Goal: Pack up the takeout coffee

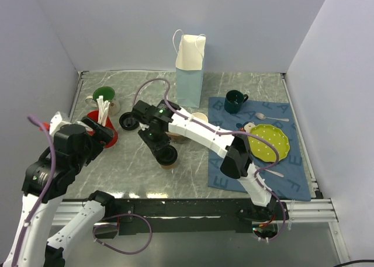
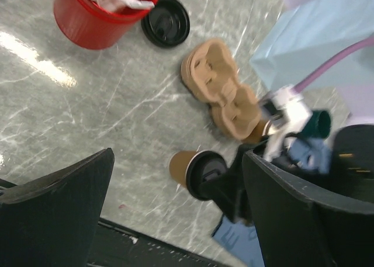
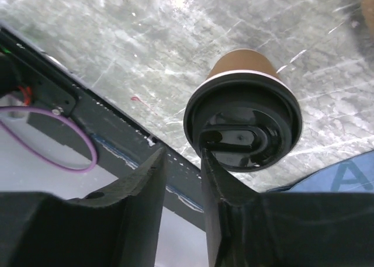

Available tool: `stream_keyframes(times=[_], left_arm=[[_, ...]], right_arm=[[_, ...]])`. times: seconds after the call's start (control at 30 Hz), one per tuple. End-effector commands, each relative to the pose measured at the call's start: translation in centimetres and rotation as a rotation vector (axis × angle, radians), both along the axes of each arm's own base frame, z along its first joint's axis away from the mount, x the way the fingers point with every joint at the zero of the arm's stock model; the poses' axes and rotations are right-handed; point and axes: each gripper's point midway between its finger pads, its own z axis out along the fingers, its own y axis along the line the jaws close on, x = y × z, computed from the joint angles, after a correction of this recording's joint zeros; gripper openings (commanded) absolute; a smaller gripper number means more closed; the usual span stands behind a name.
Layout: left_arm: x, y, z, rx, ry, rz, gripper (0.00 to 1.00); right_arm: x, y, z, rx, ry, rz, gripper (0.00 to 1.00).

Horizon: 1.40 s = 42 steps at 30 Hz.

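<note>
Far left of the paper bag (image 1: pixel 190 74) and nearer the arms, the left gripper (image 1: pixel 100 131) hangs wide open with nothing in it, right by the red cup (image 1: pixel 111 139). My guess is it's just parked out of the way. A spare black lid (image 1: pixel 128 121) lies flat on the table (image 1: pixel 117 167), left of the bag.

The takeout coffee (image 1: pixel 168 157) stands upright with its lid on, in front of the bag and slightly left of it. The right gripper (image 3: pixel 184 153) is right on top of it. Its fingers are narrowed to a slim gap with nothing between them, and one fingertip (image 3: pixel 225 191) sits against the lid's rim. To me that looks like seating the lid, not a grab.

The cardboard cup carrier (image 2: pixel 219 92) lies between the coffee and the bag, probably the coffee's next stop. The bag stands upright at the back, top open and ready for loading.
</note>
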Motion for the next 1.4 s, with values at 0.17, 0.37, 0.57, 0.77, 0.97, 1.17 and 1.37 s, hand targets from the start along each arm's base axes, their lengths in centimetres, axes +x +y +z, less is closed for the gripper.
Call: stream_keyframes(times=[0.17,0.37,0.57,0.77,0.97,1.17,1.37], left_arm=[[1.6,-5.9,-3.9,-0.064,0.059,-0.311,0.91],[1.6,-10.9,-7.3,-0.220,0.097,-0.538,0.72],[2.1,-11.5,-11.1,-0.222,0.175,-0.553,0.69],[2.7,-12.2,-13.9,-0.252,0.221,-0.552,0.64],[3.0,-13.0,-15.3,-0.285,0.240,-0.572,0.62],[3.0,-12.9,-16.3,-0.275,0.257,-0.573,0.60],[2.8,-13.0,-18.1,-0.288,0.309,-0.559,0.58]], right_arm=[[2.7,-5.2,4.8,0.181,0.006,-0.097,0.47],[3.3,-7.3,4.3,0.303,0.072,-0.047,0.59],[3.5,-7.5,2.6,0.328,0.142,0.011,0.66],[4.3,-6.0,2.1,0.365,0.167,0.055,0.73],[4.6,-5.2,0.6,0.351,0.204,0.078,0.72],[4.8,-5.1,-0.7,0.339,0.225,0.083,0.68],[4.3,-4.8,-1.6,0.348,0.270,0.085,0.64]])
